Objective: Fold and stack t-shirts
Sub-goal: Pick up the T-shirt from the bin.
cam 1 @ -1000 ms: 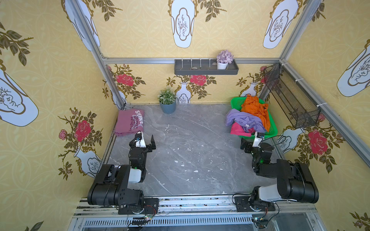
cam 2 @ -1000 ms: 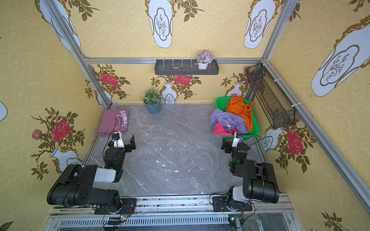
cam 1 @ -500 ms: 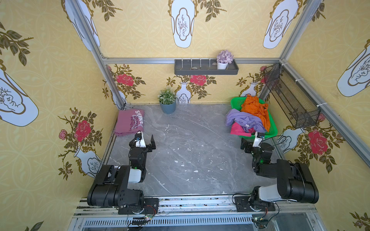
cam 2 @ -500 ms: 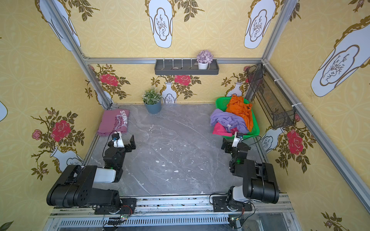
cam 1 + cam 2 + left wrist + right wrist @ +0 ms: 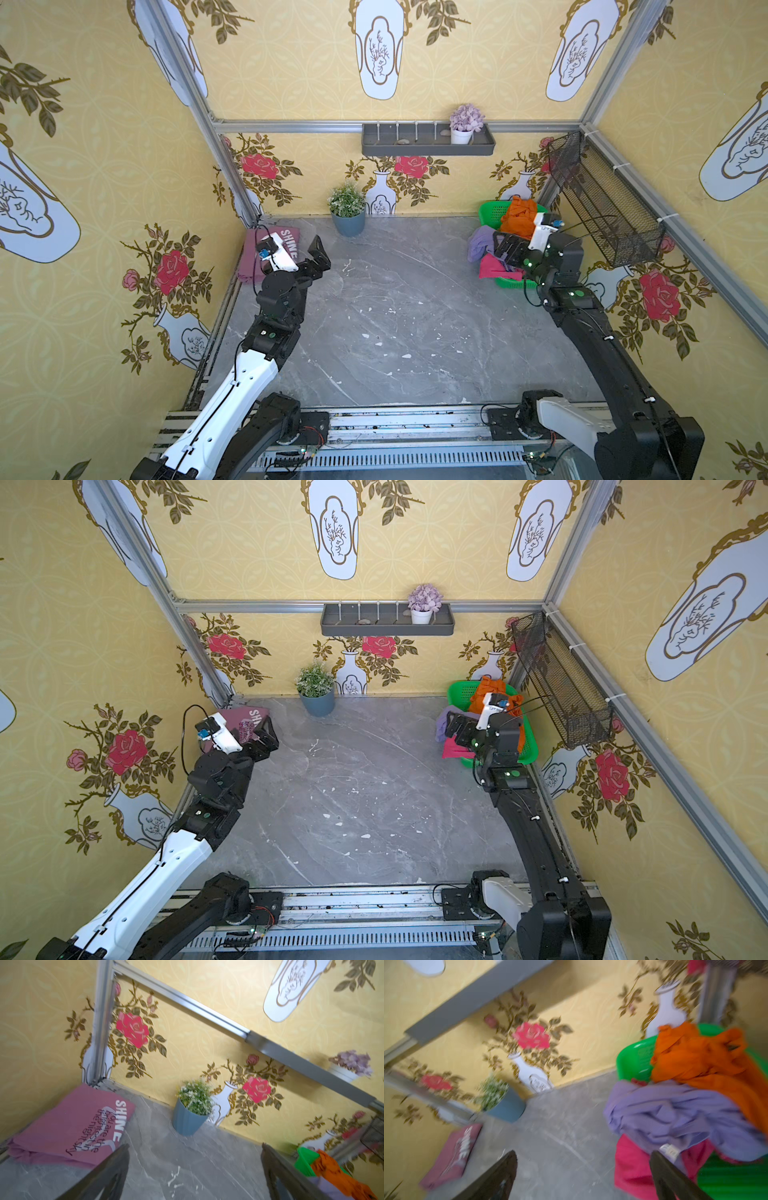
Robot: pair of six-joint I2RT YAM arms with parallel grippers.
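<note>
Work cell, from above and from both wrists. My left gripper (image 5: 195,1145) hangs over the far left part of the grey table (image 5: 395,311), jaws spread wide with nothing between them. The left wrist view shows only its two dark fingertips, the rest cut off at the picture's edge. Just beyond it the mauve t-shirt (image 5: 68,1124) lies folded flat in the far left corner, white "SHINE" print and dark script uppermost. In both top views my own wrist covers much of it, leaving only an edge and part of the lettering in sight. My right gripper (image 5: 584,1152), likewise wide open and empty, is poised at the left side of the green basket (image 5: 488,210), far right on the table. Whether the finger nearer the basket touches cloth I cannot tell. Unfolded in the basket: the orange t-shirt (image 5: 695,1057) heaped at the far end, the lavender t-shirt (image 5: 675,1113) spilling over the left rim, the magenta t-shirt (image 5: 633,1167) beneath it, mostly buried. The right wrist view is blurred: a small white label on the lavender cloth cannot be read, nor can I tell whether that shirt bears a print. In both top views my right wrist hides the basket's middle. A potted plant (image 5: 348,214) stands by the far wall, apart from both piles.
</note>
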